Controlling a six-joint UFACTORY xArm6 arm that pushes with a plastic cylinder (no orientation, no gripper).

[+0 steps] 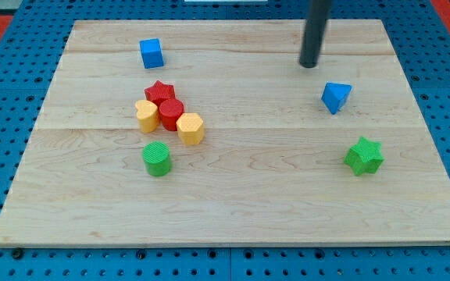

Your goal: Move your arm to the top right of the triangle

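The blue triangle block [335, 97] lies on the wooden board at the view's right. My tip [310, 64] is the lower end of a dark rod coming down from the view's top. It stands above and a little to the left of the triangle, a short gap away, not touching it.
A blue cube [151, 53] sits at the upper left. A cluster of a red star [160, 92], a red cylinder [171, 114], a yellow block [147, 115] and a yellow hexagon [191, 128] sits left of centre. A green cylinder [157, 158] lies below it. A green star [364, 155] sits at the right.
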